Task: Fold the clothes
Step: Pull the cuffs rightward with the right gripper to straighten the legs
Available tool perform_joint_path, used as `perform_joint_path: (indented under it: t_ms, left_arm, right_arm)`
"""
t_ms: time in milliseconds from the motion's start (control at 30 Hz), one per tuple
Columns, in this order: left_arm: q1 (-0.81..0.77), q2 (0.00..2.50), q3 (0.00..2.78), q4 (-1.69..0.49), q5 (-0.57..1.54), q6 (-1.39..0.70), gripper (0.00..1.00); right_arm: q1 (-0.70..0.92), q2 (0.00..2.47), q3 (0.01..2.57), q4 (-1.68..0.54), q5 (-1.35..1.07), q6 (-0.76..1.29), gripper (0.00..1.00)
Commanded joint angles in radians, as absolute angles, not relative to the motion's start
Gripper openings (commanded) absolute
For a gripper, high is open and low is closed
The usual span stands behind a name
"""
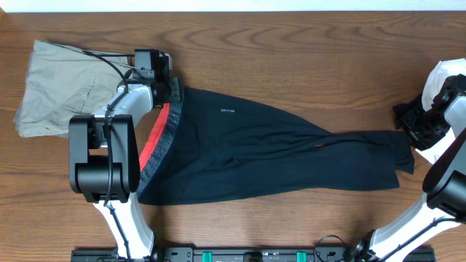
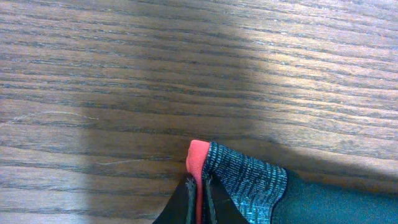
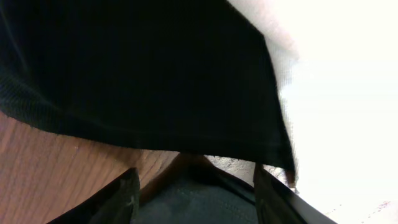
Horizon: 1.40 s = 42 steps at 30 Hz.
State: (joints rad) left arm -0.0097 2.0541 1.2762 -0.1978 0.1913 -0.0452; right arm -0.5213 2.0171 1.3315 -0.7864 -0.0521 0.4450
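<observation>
The black leggings (image 1: 255, 153) lie flat across the table. The red-and-grey waistband (image 1: 156, 142) is at the left and the leg ends are at the right. A tiny white logo (image 1: 228, 110) shows near the waist. My left gripper (image 1: 173, 91) is at the waistband's far corner. In the left wrist view it (image 2: 199, 193) is shut on the red edge of the waistband (image 2: 198, 152). My right gripper (image 1: 411, 127) is at the leg ends. In the right wrist view its jaws (image 3: 202, 196) stand wide apart with dark leggings fabric (image 3: 155, 74) between them and a separate black cloth above them.
Khaki-beige trousers (image 1: 58, 87) lie crumpled at the far left, behind the left arm. A white garment (image 1: 440, 76) sits at the far right edge, right beside the right gripper, and it also shows in the right wrist view (image 3: 348, 93). Bare wood table (image 1: 306, 58) lies beyond the leggings.
</observation>
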Motion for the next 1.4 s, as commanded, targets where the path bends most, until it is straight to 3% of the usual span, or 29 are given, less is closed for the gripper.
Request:
perform_joint_path:
  t_ms: [0,133,333,667,967,1367]
  left_arm:
    - [-0.008,2.082,1.285,-0.199,0.164,-0.039,0.06]
    - [-0.008,2.082,1.285,-0.198,0.164,-0.038,0.06]
    - [-0.008,2.082,1.285,-0.194,0.164,-0.038,0.06]
    - [-0.008,2.041,1.294,-0.156,0.164,-0.039,0.06]
    - [-0.007,2.008,1.297,0.064,0.160,-0.115,0.06]
    - [-0.006,2.008,1.296,0.214,-0.118,-0.136,0.06]
  right_arm:
    - [-0.506,2.048,1.325,-0.781,-0.060,0.459,0.53]
    - [-0.498,2.048,1.325,-0.781,-0.060,0.460,0.40]
    - [-0.496,2.048,1.326,-0.777,-0.060,0.479,0.01]
    - [-0.496,2.042,1.380,-0.773,-0.130,0.486,0.01]
    - [-0.484,2.042,1.472,-0.683,-0.327,0.535,0.01]
    - [-0.383,2.042,1.488,-0.463,-0.374,0.591,0.01]
